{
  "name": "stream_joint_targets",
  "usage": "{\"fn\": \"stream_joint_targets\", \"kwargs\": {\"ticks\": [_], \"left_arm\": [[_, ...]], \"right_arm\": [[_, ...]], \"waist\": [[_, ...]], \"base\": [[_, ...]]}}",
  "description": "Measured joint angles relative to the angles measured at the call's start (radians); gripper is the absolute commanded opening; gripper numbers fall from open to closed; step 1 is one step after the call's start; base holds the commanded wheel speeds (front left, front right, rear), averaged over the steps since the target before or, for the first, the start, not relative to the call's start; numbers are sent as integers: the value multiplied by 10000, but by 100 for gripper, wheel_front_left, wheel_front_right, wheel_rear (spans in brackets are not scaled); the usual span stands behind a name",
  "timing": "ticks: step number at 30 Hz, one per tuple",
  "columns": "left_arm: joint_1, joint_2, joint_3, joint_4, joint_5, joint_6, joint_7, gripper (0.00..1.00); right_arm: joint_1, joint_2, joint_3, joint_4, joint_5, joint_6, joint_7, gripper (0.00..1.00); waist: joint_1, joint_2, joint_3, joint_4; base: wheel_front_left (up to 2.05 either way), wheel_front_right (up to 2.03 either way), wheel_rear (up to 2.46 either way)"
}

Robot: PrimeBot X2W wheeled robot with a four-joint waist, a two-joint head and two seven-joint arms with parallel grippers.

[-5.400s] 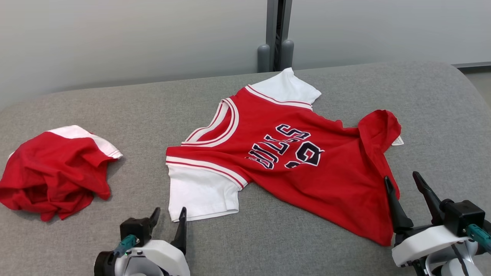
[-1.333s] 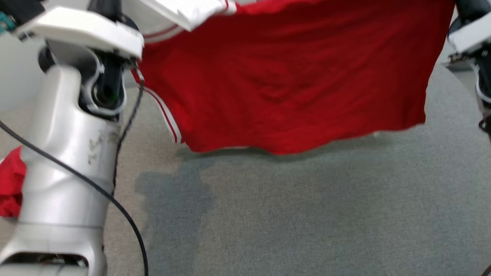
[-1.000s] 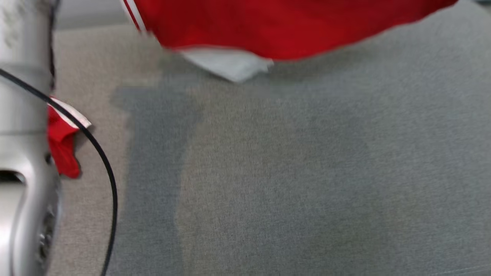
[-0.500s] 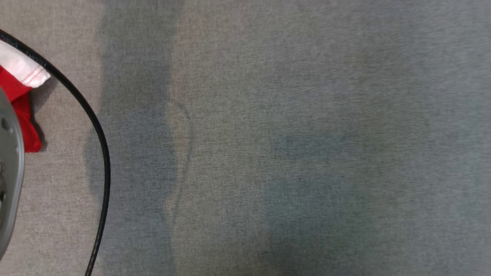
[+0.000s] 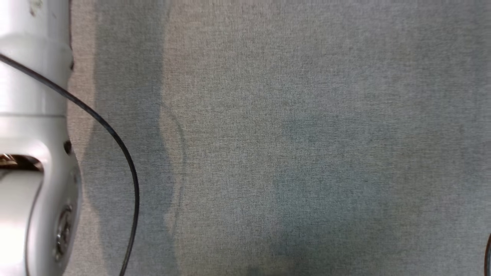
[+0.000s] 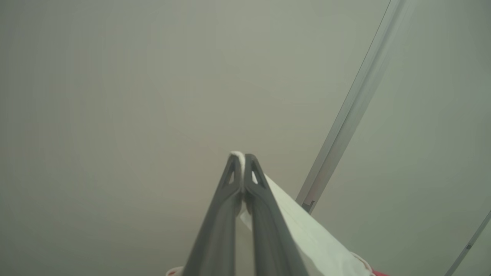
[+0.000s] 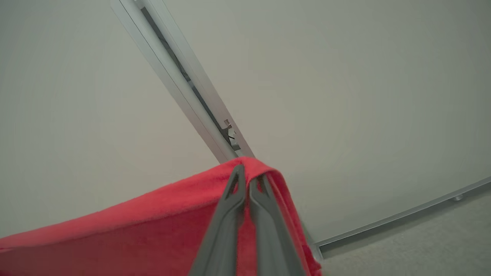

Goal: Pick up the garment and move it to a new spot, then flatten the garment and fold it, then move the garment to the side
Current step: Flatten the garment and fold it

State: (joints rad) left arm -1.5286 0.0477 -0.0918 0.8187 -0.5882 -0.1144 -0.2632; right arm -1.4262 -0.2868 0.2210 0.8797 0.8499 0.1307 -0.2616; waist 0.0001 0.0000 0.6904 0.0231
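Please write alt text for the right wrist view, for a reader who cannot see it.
The right hand, its two dark fingers shut, pinches the upper edge of a red garment. Behind is a pale wall crossed by a slanted metal rail.

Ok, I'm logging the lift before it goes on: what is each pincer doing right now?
Left pincer: closed, pinching a white part of the garment.
Right pincer: closed, pinching the garment's red edge.

Glossy white forearm (image 5: 30, 96), thin black cable (image 5: 128, 153) (looping across it), slim grey fingers (image 6: 226, 203).
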Motion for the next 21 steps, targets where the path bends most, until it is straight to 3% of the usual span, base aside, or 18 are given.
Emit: {"fn": "stream_joint_targets", "kwargs": {"ticks": [10, 16, 21], "left_arm": [[2287, 13, -514, 259, -92, -90, -8, 0], [3934, -4, -1415, 1183, 581, -127, -4, 0], [5352, 100, -2922, 1655, 1492, -153, -2, 0]], "right_arm": [[2202, -215, 1145, 495, 1338, 0, 0, 0], [3741, -570, 1779, 802, 2107, 0, 2, 0], [4759, -805, 2508, 966, 2334, 0, 2, 0]], "waist": [[0, 0, -1214, 86], [-1, 0, -2105, 277], [0, 0, -2779, 439]], "base": [[0, 0, 0], [0, 0, 0], [0, 0, 0]]}}
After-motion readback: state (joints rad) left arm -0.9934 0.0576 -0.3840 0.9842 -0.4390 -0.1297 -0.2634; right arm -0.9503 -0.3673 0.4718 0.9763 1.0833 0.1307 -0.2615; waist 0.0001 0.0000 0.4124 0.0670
